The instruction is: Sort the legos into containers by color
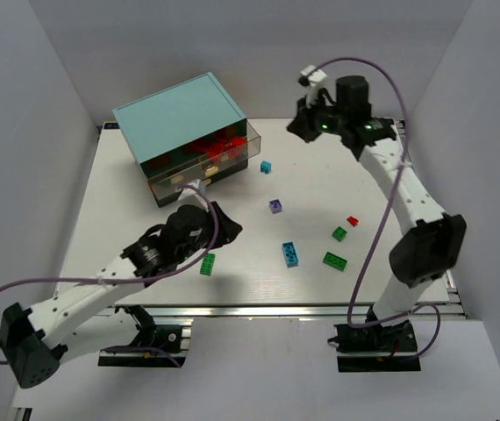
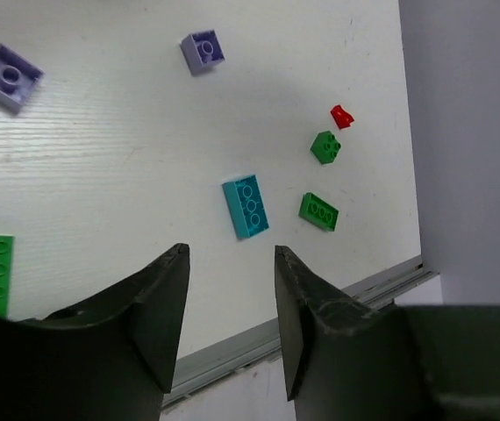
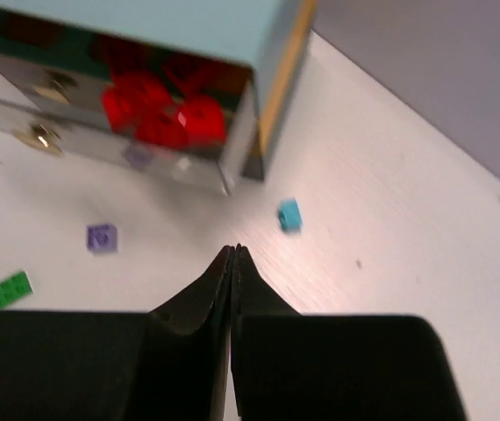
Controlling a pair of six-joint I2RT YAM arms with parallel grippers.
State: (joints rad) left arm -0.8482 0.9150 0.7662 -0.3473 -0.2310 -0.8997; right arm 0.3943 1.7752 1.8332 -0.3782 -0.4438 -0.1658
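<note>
The left end effector, apart and empty, hangs nearest the green brick straight before the cabinet; the right end effector is together.

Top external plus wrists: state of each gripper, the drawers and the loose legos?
left gripper, open, empty.
right gripper, shut, empty.
upper drawer, holds red legos; shut or ajar unclear.
long cyan lego, loose, studs down.
small cyan lego, loose.
purple legos, both loose.
small red lego, loose.
green legos, all loose.
</note>
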